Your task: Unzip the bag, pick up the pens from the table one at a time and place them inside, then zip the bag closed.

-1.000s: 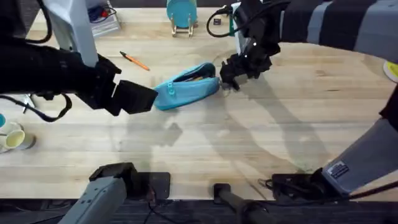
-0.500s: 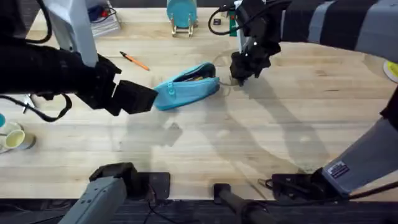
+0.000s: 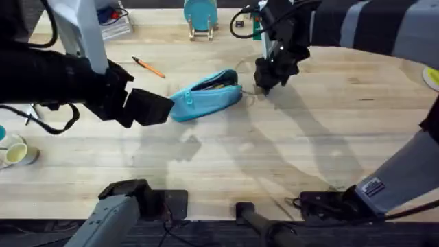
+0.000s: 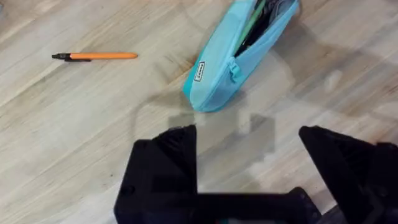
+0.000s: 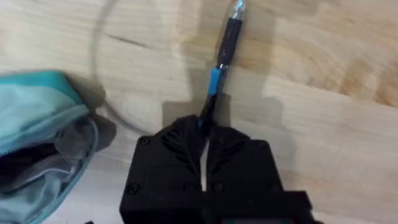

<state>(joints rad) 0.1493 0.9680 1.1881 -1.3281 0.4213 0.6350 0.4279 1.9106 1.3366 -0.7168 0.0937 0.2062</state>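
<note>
The light blue bag (image 3: 206, 95) lies mid-table, its zipper open and dark contents showing. My left gripper (image 3: 155, 108) hovers just off the bag's left end, open with nothing between its fingers (image 4: 165, 165); the bag (image 4: 239, 53) lies just ahead of it. The orange pen (image 3: 147, 66) rests on the table (image 3: 226, 158) beyond the bag's left end, also seen from the left wrist as the orange pen (image 4: 96, 56). My right gripper (image 3: 267, 79) is off the bag's right end. It (image 5: 202, 127) is shut on a black pen (image 5: 221, 53) with a blue band, beside the bag's open end (image 5: 37, 137).
A round teal object on a wooden stand (image 3: 200, 17) stands at the far edge. Clutter (image 3: 113, 17) sits at the far left corner, and a cup (image 3: 14, 152) at the left edge. Bare wood stretches in front of the bag.
The right gripper has closed in place. The left arm, bag and orange pen have not moved.
</note>
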